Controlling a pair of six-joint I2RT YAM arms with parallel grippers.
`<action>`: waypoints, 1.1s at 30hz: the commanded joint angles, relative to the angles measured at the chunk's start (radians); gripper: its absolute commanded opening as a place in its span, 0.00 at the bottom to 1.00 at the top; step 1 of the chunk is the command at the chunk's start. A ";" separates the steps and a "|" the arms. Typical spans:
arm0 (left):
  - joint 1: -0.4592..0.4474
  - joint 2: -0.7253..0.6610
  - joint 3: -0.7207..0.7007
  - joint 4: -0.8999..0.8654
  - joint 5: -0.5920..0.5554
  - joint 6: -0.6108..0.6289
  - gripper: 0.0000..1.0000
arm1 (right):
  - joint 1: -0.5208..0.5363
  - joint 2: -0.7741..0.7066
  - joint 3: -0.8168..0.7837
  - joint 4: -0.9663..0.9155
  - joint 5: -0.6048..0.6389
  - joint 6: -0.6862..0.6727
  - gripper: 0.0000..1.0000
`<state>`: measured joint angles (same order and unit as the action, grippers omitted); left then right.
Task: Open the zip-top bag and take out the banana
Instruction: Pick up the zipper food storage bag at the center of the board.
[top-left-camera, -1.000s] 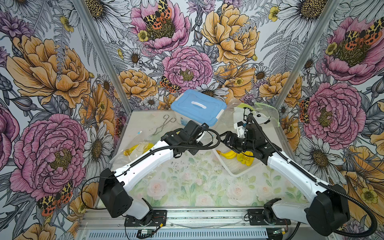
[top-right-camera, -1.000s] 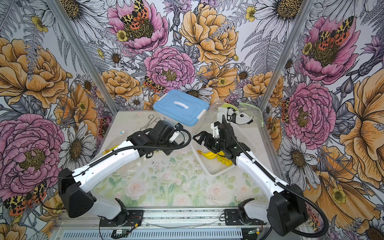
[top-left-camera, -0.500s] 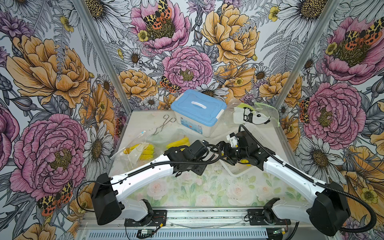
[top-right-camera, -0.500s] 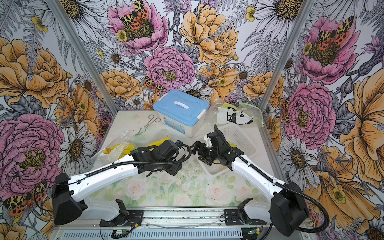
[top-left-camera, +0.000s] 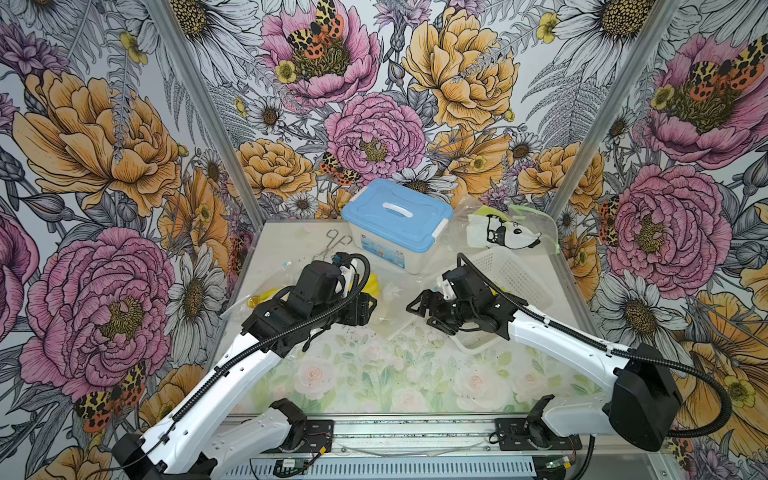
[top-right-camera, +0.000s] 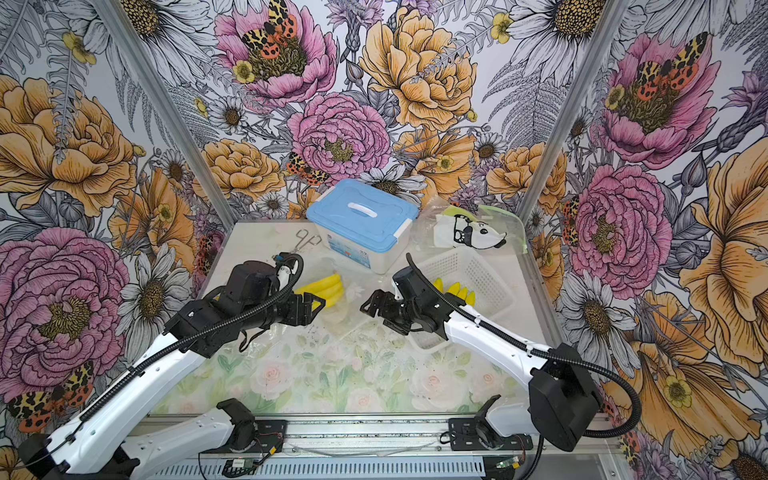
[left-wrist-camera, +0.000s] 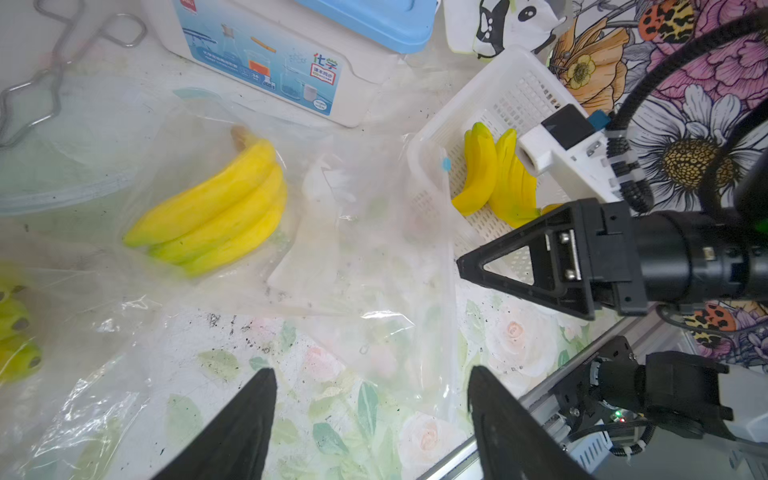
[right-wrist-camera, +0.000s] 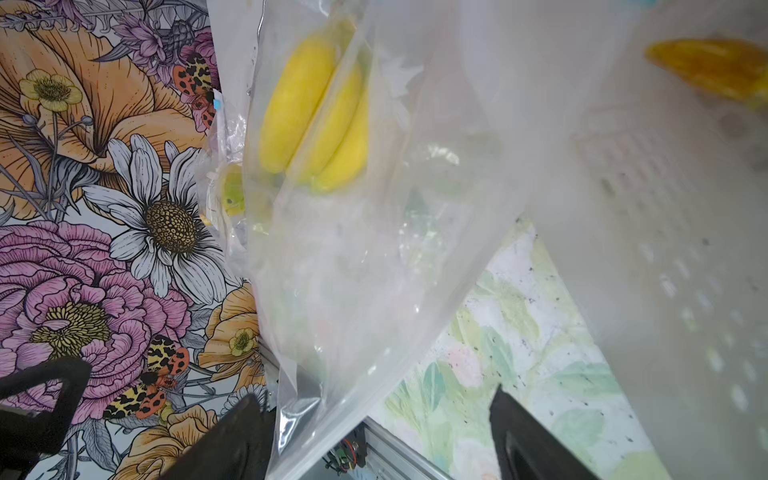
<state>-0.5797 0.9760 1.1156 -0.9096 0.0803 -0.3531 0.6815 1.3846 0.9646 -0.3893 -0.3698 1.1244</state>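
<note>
One printed thing to read here: the label (left-wrist-camera: 257, 62) on the white side of the storage box (left-wrist-camera: 365, 83), caught in the left wrist view. At its right end are big characters in blue and green, reading 化学 (the only part that comes through cleanly). Just beneath them sits a small red-framed tag (left-wrist-camera: 323, 76) with two lines of characters, too small to make out. More tiny print runs along the label's lower edge, unreadable. In both top views the label (top-left-camera: 384, 254) shows only as a blue patch, no letters legible.
</note>
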 joint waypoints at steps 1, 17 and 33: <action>0.052 -0.015 -0.020 0.014 0.070 -0.013 0.75 | -0.001 0.050 0.020 0.057 0.017 -0.015 0.82; 0.157 -0.063 -0.048 0.012 0.125 -0.015 0.77 | -0.002 0.068 0.112 0.088 0.107 -0.179 0.00; 0.240 -0.072 0.010 0.013 0.144 0.011 0.79 | -0.007 0.108 0.435 -0.036 -0.106 -0.707 0.00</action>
<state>-0.3637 0.9100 1.0824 -0.9104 0.1986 -0.3595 0.6765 1.4811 1.3235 -0.4084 -0.3893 0.6342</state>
